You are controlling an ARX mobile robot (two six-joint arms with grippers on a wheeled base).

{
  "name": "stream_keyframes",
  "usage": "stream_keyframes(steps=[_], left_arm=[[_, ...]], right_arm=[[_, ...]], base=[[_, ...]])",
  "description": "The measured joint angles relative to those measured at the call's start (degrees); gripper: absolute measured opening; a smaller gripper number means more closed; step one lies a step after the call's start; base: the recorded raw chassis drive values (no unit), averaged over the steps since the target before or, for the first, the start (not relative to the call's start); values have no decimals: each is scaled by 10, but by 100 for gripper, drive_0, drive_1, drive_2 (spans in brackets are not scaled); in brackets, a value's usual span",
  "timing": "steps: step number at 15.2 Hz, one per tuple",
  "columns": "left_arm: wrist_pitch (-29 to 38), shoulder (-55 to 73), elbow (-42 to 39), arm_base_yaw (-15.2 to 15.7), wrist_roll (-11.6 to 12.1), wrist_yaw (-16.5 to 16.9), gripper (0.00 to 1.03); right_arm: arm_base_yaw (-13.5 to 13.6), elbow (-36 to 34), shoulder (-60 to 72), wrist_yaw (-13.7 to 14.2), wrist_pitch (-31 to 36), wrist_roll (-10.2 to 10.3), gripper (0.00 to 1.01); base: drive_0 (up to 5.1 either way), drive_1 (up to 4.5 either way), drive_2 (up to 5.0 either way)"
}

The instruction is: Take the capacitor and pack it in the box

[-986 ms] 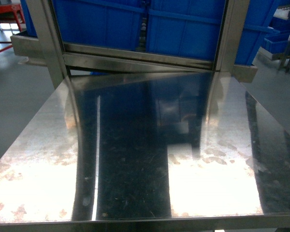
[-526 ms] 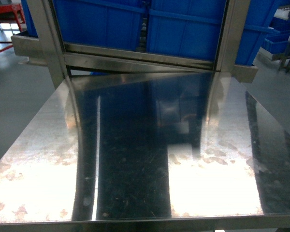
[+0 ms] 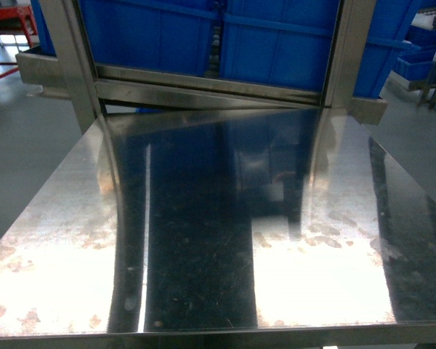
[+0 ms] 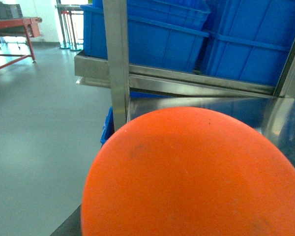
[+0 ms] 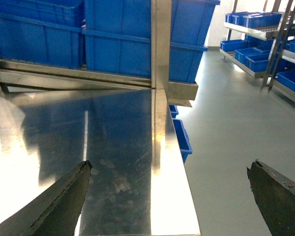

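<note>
Right gripper [image 5: 169,196]: we see its two dark fingers [image 5: 64,201] spread wide at the bottom corners of the right wrist frame, nothing between them. Left gripper: it is most likely holding the orange rounded shape [image 4: 196,177] that fills the lower part of the left wrist frame. Steel table [image 3: 58,218] fills the head frame. Blue bins [image 3: 276,43] stand along the top edge; contents not visible. We take the orange shape for the capacitor, but find no box in any view.

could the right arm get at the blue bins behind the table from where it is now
Probably yes: the right gripper is open with bare steel table ahead, and the blue bins sit just beyond its far edge, though a steel upright partly fronts them.
</note>
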Motion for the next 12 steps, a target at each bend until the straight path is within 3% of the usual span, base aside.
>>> stream_keyframes(steps=[12], left_arm=[[-40,-74,-32,0,0,0,44]], right_arm=[[0,0,0,0,0,0,98]], base=[[0,0,0]])
